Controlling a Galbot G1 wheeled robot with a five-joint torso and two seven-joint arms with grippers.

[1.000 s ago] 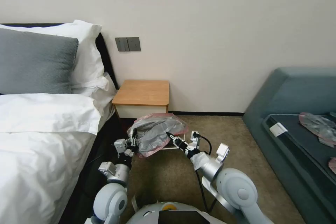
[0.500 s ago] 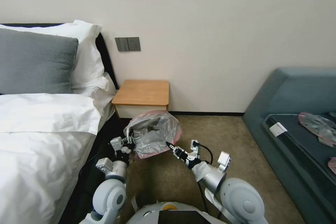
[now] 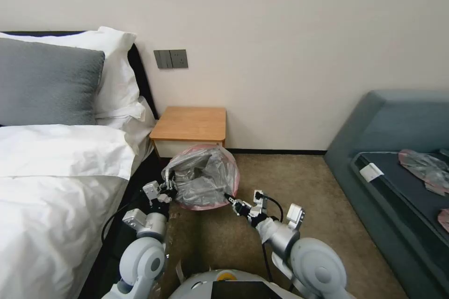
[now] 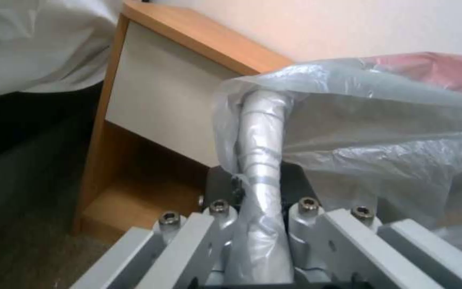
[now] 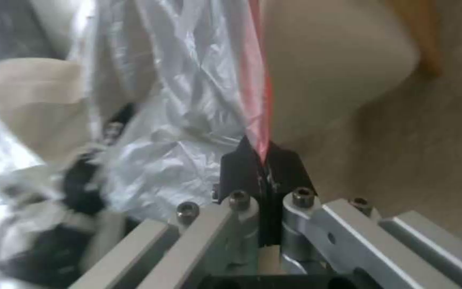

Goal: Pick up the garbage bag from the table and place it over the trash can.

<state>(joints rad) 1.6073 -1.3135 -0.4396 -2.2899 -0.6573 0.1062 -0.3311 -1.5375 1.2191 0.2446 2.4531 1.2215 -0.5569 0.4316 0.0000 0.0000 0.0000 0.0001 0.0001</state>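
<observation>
The garbage bag [image 3: 203, 175], crinkly grey plastic with a pink-red rim, hangs spread between my two grippers just in front of the table [image 3: 189, 124]. My left gripper [image 3: 169, 186] is shut on the bag's left edge. In the left wrist view the plastic [image 4: 381, 132] is bunched between the closed fingers of this gripper [image 4: 262, 108]. My right gripper [image 3: 228, 196] is shut on the bag's right edge; its black fingertips pinch the pink rim [image 5: 255, 88] in the right wrist view, gripper [image 5: 263, 154]. The trash can is hidden behind the bag.
A bed [image 3: 56, 173] with white sheets runs along the left, close to my left arm. A blue-grey sofa [image 3: 397, 149] on the right carries flat grey-pink plastic pieces [image 3: 425, 168]. Brown carpet [image 3: 290, 177] lies open between bag and sofa.
The right gripper has dropped lower and come nearer to me. The left gripper has shifted a little left. The bag between them has opened out from a crumpled bundle into a rounder shape.
</observation>
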